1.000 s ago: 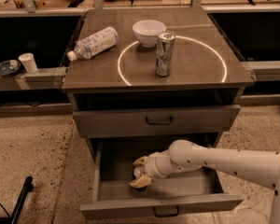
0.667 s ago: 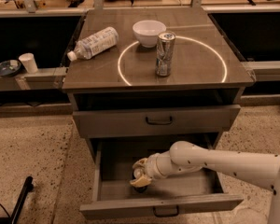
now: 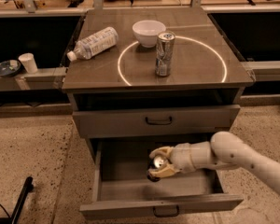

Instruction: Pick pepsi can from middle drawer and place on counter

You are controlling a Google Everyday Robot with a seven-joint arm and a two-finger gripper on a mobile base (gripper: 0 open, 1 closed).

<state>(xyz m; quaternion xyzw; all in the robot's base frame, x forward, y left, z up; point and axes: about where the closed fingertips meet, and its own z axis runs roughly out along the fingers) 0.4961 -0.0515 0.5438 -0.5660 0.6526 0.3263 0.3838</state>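
Obs.: claw (image 3: 159,165) sat inside the open middle drawer (image 3: 130,190), behind its front panel and near the panel's mid-width. Its two pale fingers (image 3: 160,151) were closed on the pepsi can (image 3: 157,163). The can was tilted, with its silver top facing up toward the camera.

Change vs. the earlier frame: I read the claw and can as shifted a little toward the drawer's right side and slightly up off the floor. The silver top also showed more clearly. My judgement: the grasp had taken and the lift out of the drawer was beginning. Whether the can was fully clear of the drawer floor, I could not tell.

Unchanged: the worktop (image 3: 196,73) above the drawer, with the slim silver can (image 3: 164,54), white bowl (image 3: 148,31) and water bottle (image 3: 93,42) where they were. Placement there not yet done.
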